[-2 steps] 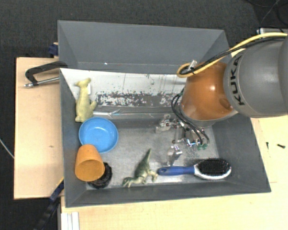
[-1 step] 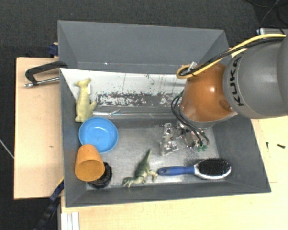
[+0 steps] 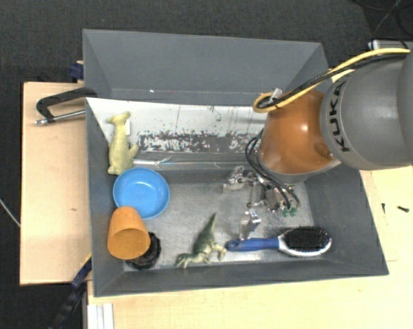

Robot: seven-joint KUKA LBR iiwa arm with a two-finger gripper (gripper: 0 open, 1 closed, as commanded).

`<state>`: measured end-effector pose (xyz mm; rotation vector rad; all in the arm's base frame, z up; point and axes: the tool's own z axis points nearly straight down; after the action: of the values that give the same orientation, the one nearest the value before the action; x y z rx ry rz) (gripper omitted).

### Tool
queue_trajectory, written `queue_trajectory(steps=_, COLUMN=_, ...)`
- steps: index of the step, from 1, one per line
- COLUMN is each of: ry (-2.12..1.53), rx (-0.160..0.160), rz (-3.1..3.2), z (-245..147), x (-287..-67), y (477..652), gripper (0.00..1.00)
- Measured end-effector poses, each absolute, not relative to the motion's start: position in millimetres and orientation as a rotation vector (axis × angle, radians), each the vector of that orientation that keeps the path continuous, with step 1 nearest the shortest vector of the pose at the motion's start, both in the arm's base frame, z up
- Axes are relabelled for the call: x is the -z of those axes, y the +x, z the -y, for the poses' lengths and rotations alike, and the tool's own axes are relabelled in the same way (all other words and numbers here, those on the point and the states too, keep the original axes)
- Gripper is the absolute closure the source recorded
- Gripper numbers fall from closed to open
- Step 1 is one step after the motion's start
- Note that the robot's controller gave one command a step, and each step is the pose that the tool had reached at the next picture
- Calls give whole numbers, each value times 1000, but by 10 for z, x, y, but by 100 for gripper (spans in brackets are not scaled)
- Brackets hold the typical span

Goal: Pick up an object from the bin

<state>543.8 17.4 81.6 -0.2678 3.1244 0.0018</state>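
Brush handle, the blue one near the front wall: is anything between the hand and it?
Nothing visible does. The hand sits close beside the brush handle, with only bare bin floor showing between them. The green dinosaur lies just left of the handle's end, not in the gap.

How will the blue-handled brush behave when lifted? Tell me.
Probably stiff and light: the brush looks like plastic. Gripped by its thin handle, the bigger bristled head may sag downward. Pushed, it likely slides, not rolls.

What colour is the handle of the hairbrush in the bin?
The hairbrush handle is blue, clearest in the camera view.
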Motion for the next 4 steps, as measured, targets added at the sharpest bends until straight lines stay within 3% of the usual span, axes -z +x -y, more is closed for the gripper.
queue_trajectory(steps=1, ry=-425, rx=-7, rz=-3110, z=-905, x=-1382, y=4951, gripper=0)
queue_trajectory(steps=2, ry=-863, rx=-1, rz=-3025, z=-605, x=-890, y=4918, gripper=0)
queue_trajectory(steps=3, ry=-1070, rx=-2, rz=-2955, z=-563, x=-770, y=4930, gripper=0)
queue_trajectory(steps=4, ry=-1069, rx=-2, rz=-2953, z=-565, x=-771, y=4935, gripper=100)
